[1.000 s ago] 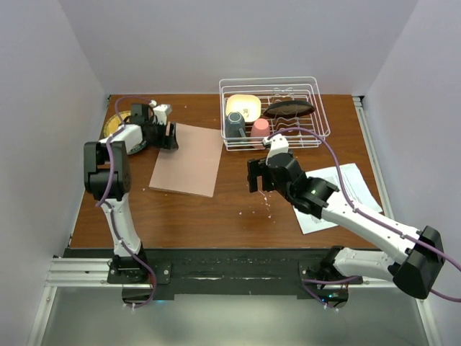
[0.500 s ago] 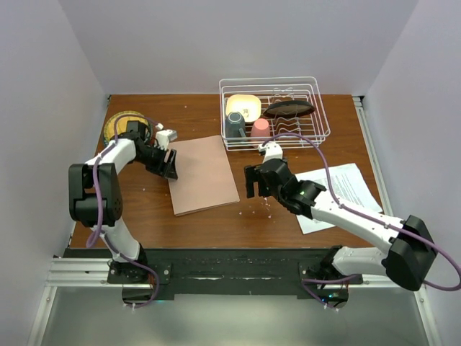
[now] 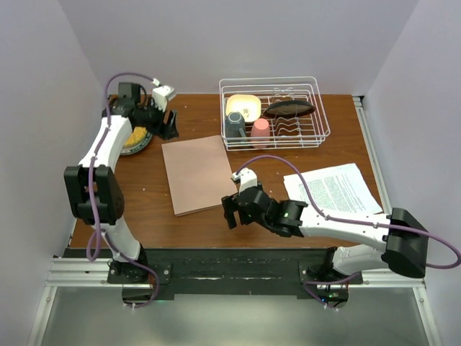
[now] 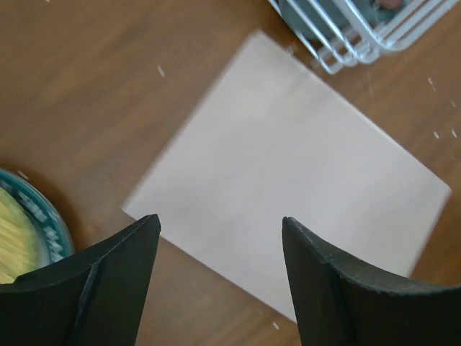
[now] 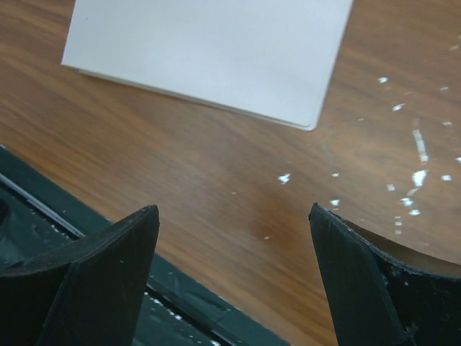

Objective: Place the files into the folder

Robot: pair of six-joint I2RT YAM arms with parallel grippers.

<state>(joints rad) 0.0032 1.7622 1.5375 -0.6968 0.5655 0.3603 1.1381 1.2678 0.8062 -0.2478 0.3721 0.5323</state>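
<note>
Overhead rear view, wrist close-ups share folder (image 3: 196, 173)

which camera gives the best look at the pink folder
Top external: nearly the whole closed folder shows, flat on the table. Left wrist shows most of it, blurred. Right wrist shows only its near end, the rest cropped.

Soft focus and cropped edges
Left wrist view: the folder (image 4: 288, 187) is blurred, while the dish rack (image 4: 310, 36) and teal-rimmed dish (image 4: 47, 231) run off frame; right wrist view crops the folder's far part; overhead, the files (image 3: 333, 189) carry print too small to read
</note>
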